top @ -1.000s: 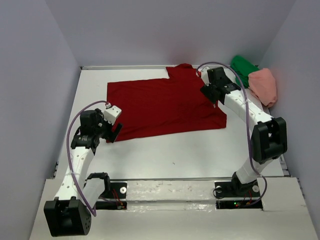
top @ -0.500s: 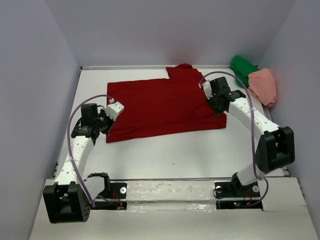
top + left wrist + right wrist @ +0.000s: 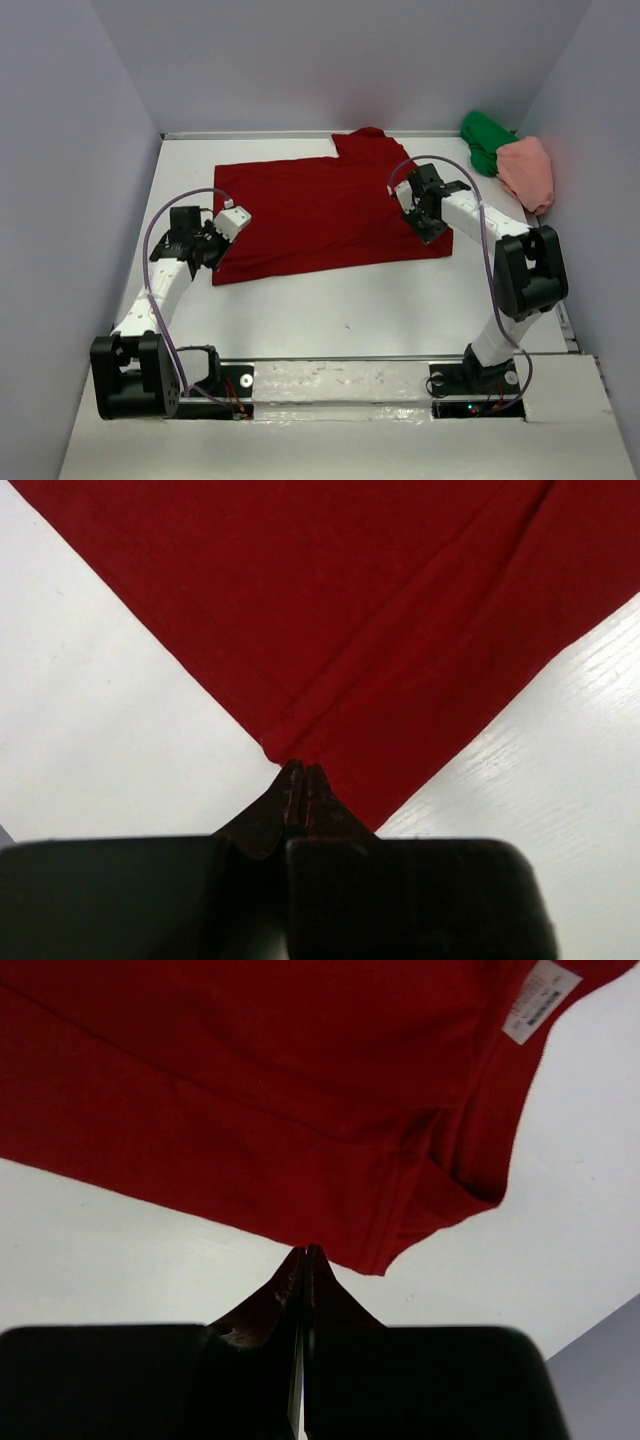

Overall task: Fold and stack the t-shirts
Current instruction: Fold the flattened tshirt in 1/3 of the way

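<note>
The dark red t-shirt (image 3: 330, 210) lies spread flat across the far half of the white worktop (image 3: 350, 300), with one sleeve reaching toward the back edge. Its cloth is matte and soft, with stitched hems and a long crease that runs down to its near-left corner. The left claw (image 3: 300, 780) is shut above that corner, and the fabric lies flat beneath its tips. The right claw (image 3: 304, 1260) has its jaws pressed together at the hem on the shirt's right side, beside a folded-under sleeve. Whether it has caught any cloth is hard to tell. A small white label (image 3: 540, 1000) shows at the edge there, its print too fine to read.

In the far right corner the bright green t-shirt (image 3: 485, 138) and the salmon pink t-shirt (image 3: 528, 170) sit crumpled against each other, the green one partly hidden behind the pink. Both are well apart from the red one.

The worktop has a faint painted grain. Plain pale grey walls (image 3: 330, 60) close it in on three sides.
</note>
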